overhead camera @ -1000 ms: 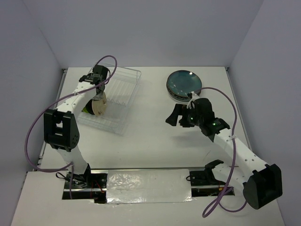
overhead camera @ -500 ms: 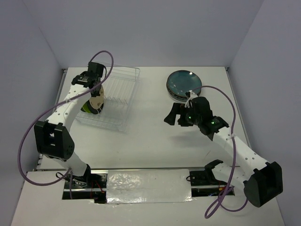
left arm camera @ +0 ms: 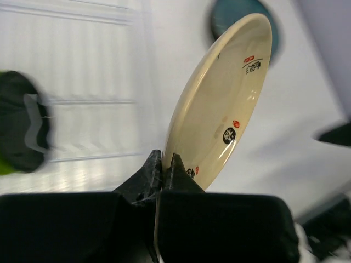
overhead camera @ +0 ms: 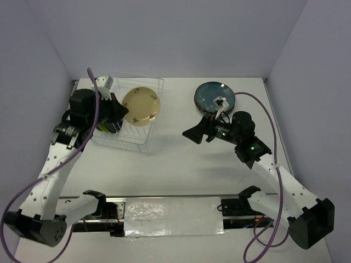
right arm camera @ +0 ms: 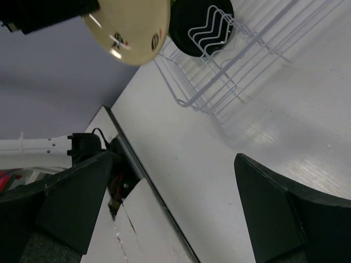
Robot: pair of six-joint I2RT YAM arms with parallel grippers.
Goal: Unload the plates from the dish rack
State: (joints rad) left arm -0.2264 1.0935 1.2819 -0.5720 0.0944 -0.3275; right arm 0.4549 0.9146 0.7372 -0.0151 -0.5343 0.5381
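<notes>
Cream plate [left arm camera: 219, 104], pinched by left end effector [left arm camera: 163, 163], bears illegible red-black stamps [left arm camera: 228, 135].

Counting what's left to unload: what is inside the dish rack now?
One black plate and one green plate stand in the rack. The left gripper holds a cream plate lifted over it. The arm hides the rack's left end from above.

Dish rack [overhead camera: 138, 135] left, plate stack [overhead camera: 214, 98] right (well apart)
</notes>
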